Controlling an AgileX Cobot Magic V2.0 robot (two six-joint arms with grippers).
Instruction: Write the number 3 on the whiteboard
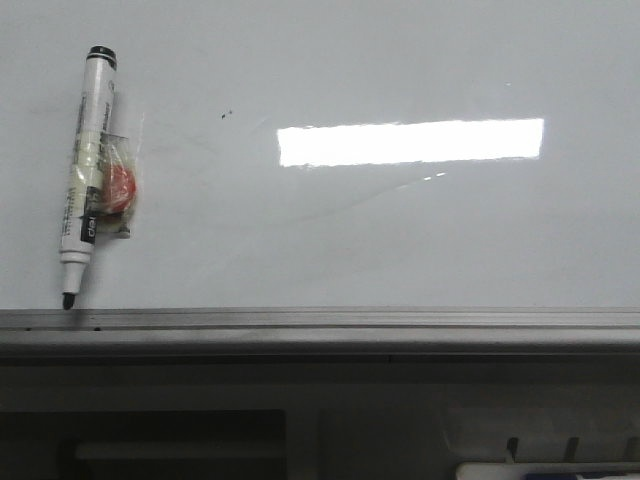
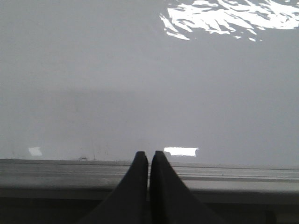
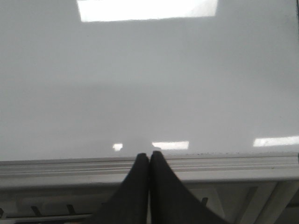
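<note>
Glossy pale grey fills most of what we see: the whiteboard lies flat, with its grey metal edge rail running along the near side. We find no drawn "3" on it; the surface carries only faint smudges, two tiny dark specks and a bright rectangular glare.

At the board's left side a marker lies almost lengthwise towards the rail, black cap end far from us and dark tip down by the rail, apparently uncapped. Just beside its barrel, touching it, sits a small clear wrapper with something red inside.

In the left wrist view the left gripper hangs over the rail, its dark fingers pressed together with only a hairline gap and nothing between them. In the right wrist view the right gripper is the same: jaws closed on nothing, tips over the rail. Neither gripper shows in the front view
</note>
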